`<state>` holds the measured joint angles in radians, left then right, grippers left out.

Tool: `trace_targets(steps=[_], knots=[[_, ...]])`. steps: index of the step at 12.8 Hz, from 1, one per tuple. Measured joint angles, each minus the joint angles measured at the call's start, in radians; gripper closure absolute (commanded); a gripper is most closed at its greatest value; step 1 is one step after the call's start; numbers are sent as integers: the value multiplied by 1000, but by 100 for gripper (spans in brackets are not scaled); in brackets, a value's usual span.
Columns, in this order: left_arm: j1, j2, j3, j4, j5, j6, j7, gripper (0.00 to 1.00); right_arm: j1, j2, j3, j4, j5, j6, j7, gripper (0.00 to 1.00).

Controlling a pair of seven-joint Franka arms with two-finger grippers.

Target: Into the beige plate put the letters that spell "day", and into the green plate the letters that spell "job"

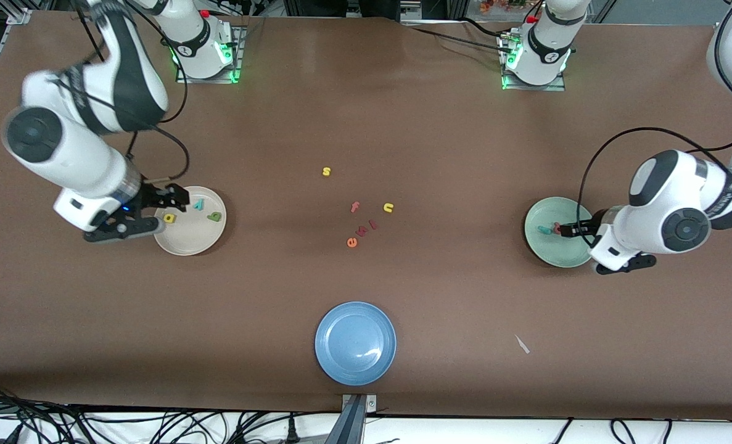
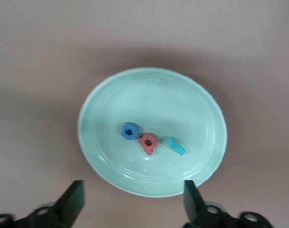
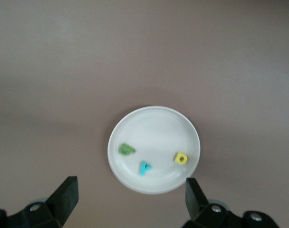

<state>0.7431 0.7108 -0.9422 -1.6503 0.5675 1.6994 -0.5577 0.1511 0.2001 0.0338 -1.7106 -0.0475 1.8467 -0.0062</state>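
Note:
The beige plate [image 1: 193,237] [image 3: 154,126] lies toward the right arm's end of the table. In it are the green "d" [image 1: 216,216] [image 3: 126,149], the yellow "a" [image 1: 169,217] [image 3: 181,158] and the teal "y" [image 1: 199,203] [image 3: 144,167]. My right gripper [image 1: 177,198] [image 3: 130,197] hangs open over that plate's rim, holding nothing. The green plate [image 1: 554,253] [image 2: 154,95] lies toward the left arm's end. It holds the blue "o" [image 2: 129,130], the orange-red "b" [image 2: 148,142] [image 1: 555,226] and the teal "j" [image 2: 176,146] [image 1: 546,230]. Above its rim my left gripper [image 1: 572,229] [image 2: 134,204] is open and empty.
A blue plate [image 1: 355,343] sits near the front camera at mid-table. Loose letters lie in the middle: a yellow "s" [image 1: 326,171], a pink "f" [image 1: 354,206], a yellow "u" [image 1: 388,208], a red-orange "e" [image 1: 351,242] and small pink pieces [image 1: 366,227]. A white scrap [image 1: 522,344] lies nearer the camera.

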Motion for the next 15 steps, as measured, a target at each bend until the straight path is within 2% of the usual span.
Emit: trace_targets(steps=[2,4,5,7,9,10,11,13,15], knots=[[-69,-8,-1,135,0,-93,1,1,3,-34,-67,89,52,-146,-47,0],[-124,-14,-1,234,0,-133,2,1,-2,-42,-160,129,100,-194,-143,0],[-141,-13,1,262,0,-139,3,1,-6,-42,-178,131,110,-196,-161,0],[-163,-11,7,293,0,-145,12,1,0,-38,-178,131,112,-197,-162,0],[-195,-10,42,332,-5,-170,117,1,11,-36,-170,131,112,-197,-160,0],[-239,-11,101,378,-35,-207,191,1,12,-36,-167,131,112,-198,-158,0],[-300,-13,194,442,-104,-243,257,1,13,-36,-166,131,112,-198,-156,0],[-434,-36,429,546,-276,-278,366,1,12,-37,-167,131,112,-198,-156,0],[-575,-78,676,584,-448,-289,455,1,12,-37,-169,131,112,-198,-156,0]])
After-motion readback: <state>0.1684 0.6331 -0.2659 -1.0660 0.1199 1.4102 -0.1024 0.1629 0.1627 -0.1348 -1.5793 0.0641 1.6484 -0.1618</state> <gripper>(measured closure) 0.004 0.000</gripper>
